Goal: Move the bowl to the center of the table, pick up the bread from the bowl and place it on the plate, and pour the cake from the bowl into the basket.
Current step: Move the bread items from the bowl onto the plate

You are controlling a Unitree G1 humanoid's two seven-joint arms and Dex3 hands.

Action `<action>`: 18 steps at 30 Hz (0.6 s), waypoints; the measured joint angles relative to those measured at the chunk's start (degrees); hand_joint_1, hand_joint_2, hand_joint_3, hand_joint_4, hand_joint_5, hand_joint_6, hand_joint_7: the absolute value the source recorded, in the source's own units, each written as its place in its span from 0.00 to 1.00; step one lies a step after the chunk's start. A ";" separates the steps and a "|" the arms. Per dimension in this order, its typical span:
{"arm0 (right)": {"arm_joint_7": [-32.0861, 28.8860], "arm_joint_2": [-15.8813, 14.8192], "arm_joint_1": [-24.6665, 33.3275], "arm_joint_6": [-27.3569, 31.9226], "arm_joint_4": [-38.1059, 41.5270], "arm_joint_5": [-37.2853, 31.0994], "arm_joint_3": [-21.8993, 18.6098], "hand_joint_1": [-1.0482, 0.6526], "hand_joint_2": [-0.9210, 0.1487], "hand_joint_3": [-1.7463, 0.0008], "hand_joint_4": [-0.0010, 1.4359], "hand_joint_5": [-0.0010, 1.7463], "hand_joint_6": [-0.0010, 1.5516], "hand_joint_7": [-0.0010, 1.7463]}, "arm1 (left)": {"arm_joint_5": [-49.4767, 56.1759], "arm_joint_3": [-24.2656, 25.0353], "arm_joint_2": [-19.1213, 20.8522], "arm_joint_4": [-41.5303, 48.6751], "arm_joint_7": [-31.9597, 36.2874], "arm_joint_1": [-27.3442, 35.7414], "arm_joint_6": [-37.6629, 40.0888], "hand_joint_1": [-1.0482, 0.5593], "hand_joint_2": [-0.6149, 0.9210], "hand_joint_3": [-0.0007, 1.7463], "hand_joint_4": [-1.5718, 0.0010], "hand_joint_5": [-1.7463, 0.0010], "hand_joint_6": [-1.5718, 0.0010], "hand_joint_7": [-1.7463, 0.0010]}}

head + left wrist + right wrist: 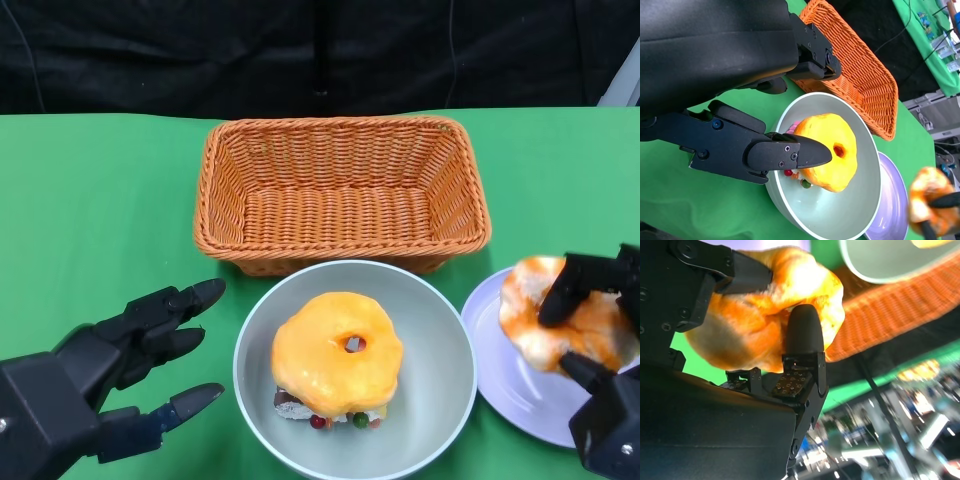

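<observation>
Holding the crusty orange-and-white bread [560, 310] over the smooth lavender plate [500, 375], the right hand [595, 340] is pinching it between its fingers, not yet letting go, as far as the blurred wrist view is showing. The grey bowl [440, 400] is sitting mid-table before the woven orange basket [340, 190], the glossy ring-shaped cake [337, 352] waiting inside, unpoured. The left hand [120, 375] is hovering spread beside the bowl.
</observation>
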 measured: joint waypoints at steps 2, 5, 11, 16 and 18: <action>3.52 -0.79 0.04 4.02 -2.00 -2.13 0.84 0.49 0.25 0.76 0.42 0.43 0.39 0.11 | 0.03 0.00 -0.03 0.01 0.00 0.05 -0.07 0.33 1.00 0.22 0.86 0.80 0.80 0.99; 8.15 -3.32 0.12 9.38 -4.23 -7.89 2.72 0.38 0.04 0.95 0.56 0.30 0.24 0.01 | 0.38 0.00 -0.05 0.02 0.00 0.12 -0.16 0.33 1.00 0.22 0.86 0.79 0.80 0.99; 10.91 -5.75 0.47 13.42 -6.59 -14.40 5.14 0.32 0.00 0.95 0.74 0.43 0.17 0.00 | 0.57 0.00 -0.19 0.01 0.00 0.14 -0.16 0.32 1.00 0.22 0.86 0.79 0.80 0.99; 12.71 -6.60 0.74 16.35 -8.37 -19.56 7.03 0.29 0.00 0.94 0.70 0.71 0.17 0.00 | 0.56 0.04 -0.19 0.01 -0.01 0.14 -0.16 0.33 1.00 0.22 0.86 0.78 0.80 0.99; 13.05 -6.60 0.81 16.85 -8.84 -20.26 7.27 0.29 0.00 0.93 0.68 0.72 0.17 0.00 | 0.56 0.05 -0.18 0.01 -0.01 0.14 -0.15 0.33 1.00 0.22 0.87 0.78 0.80 0.99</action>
